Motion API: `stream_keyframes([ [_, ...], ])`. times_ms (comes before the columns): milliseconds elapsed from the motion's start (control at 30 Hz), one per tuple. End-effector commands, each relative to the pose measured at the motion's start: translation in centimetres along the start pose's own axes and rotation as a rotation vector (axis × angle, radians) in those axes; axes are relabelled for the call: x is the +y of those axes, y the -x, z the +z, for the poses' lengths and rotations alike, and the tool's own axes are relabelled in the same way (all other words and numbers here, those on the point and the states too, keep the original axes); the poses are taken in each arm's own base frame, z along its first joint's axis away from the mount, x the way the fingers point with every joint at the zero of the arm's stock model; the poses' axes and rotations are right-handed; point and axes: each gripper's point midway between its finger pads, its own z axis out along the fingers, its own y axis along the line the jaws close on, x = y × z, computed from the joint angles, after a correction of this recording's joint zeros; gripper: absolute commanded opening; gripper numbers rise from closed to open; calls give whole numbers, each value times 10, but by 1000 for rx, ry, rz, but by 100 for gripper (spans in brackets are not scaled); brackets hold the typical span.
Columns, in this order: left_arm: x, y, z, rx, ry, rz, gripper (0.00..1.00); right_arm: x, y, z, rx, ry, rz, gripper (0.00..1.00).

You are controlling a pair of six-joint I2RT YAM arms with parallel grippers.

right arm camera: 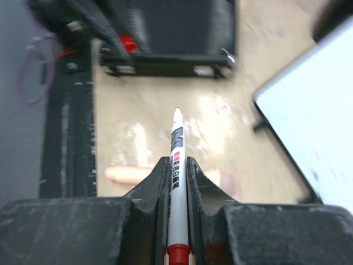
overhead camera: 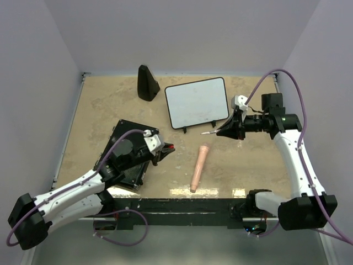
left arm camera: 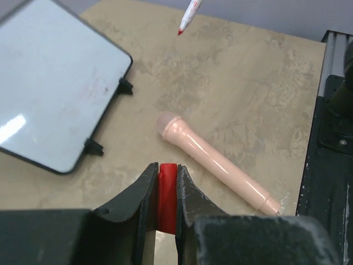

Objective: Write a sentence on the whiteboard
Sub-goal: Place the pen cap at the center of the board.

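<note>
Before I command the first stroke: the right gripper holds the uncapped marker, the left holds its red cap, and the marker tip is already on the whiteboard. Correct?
Not quite: the marker tip is off the whiteboard, over the table beside it, as the left wrist view shows. The right gripper does hold the uncapped marker and the left gripper its red cap.

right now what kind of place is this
Probably a robot test cell: plain walls box in a tan table, two arms are bolted at its near edge, and props lie out, a whiteboard, a pink tube, a black case.
</note>
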Motion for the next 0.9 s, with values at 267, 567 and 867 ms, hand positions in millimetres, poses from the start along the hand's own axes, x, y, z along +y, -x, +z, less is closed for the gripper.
stream_keyframes([
  [267,4,-132,49,363,399,-641,0,-49,-11,-19,-73,-391,46,0],
  [567,38,-165,59,486,673,-558,25,-48,-17,-19,-69,-379,54,0],
  [867,43,-166,62,524,700,-530,43,-46,-18,-18,-66,-367,46,0],
])
